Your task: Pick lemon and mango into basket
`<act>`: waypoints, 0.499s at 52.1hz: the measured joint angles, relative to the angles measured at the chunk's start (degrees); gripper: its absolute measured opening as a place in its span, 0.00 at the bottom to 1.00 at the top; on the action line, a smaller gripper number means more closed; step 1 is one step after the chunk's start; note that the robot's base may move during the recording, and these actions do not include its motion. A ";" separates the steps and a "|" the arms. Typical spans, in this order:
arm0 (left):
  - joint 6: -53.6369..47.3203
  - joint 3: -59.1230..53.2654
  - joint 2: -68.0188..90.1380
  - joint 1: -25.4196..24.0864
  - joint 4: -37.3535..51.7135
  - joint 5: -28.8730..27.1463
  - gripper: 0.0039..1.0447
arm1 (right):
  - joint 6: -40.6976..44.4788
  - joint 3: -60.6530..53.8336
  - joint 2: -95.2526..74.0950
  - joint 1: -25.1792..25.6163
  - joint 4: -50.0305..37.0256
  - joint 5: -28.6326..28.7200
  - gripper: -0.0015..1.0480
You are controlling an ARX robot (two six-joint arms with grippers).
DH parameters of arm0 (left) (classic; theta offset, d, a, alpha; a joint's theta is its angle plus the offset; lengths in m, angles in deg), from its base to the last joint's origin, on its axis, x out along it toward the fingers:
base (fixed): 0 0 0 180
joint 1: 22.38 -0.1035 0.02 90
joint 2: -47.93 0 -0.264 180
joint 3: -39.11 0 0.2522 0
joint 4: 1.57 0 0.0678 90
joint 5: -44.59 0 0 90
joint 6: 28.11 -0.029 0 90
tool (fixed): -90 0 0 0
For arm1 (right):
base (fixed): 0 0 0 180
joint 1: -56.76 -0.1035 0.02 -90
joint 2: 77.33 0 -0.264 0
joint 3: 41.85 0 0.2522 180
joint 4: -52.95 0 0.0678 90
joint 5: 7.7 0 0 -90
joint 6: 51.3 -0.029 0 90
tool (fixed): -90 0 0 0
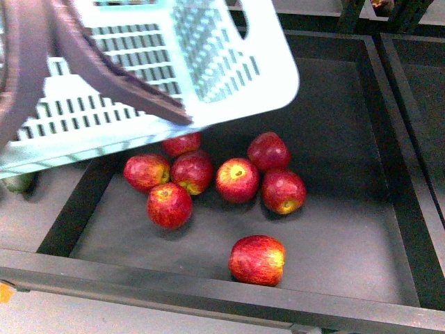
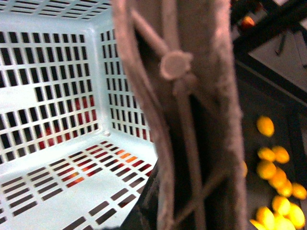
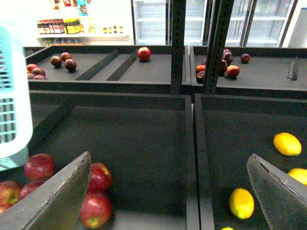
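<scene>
Right gripper: the right gripper (image 3: 169, 157) is spread wide; its two grey fingers (image 3: 57, 196) stand well apart with nothing between them.
Left gripper: the left gripper is not clearly seen; its wrist view is filled by the brown handle (image 2: 192, 96), but it is clenched, holding the basket.
Below the right gripper: a dark divider (image 3: 192, 158) runs between two tray compartments, apples on one side and lemons on the other.
Lemon: the lemon (image 3: 241, 202) lies on the dark floor just beside one finger. It is bright yellow, smooth and oval.
Other lemons: a second lemon (image 3: 287, 143) lies further back. A third lemon (image 3: 300, 175) is partly hidden behind the same finger.
Basket: the basket (image 1: 229, 42) hangs tilted over the back left of the apple tray (image 1: 208, 285). It is light aqua with slotted walls, and its handle crosses in front.
In the way: the basket's lower corner hides part of one apple.
Apples: a cluster of red apples (image 1: 237, 179) lies under and beside the basket, and a lone apple (image 1: 257, 259) lies near the front rim.
Left wrist, far side: blurred yellow fruits (image 2: 273, 167), probably more lemons.
Background: rear shelves (image 3: 144, 72) with more apples.
</scene>
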 joint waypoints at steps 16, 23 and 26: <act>11.45 6.10 6.67 12.37 1.18 5.66 0.04 | 0.00 0.00 0.00 0.00 0.00 -0.02 0.92; 16.28 6.08 6.73 14.03 3.61 7.87 0.04 | 0.00 0.00 0.00 0.00 0.00 -0.02 0.92; 17.07 6.05 6.62 14.93 4.17 8.70 0.04 | 0.00 0.00 0.00 0.00 0.00 -0.02 0.92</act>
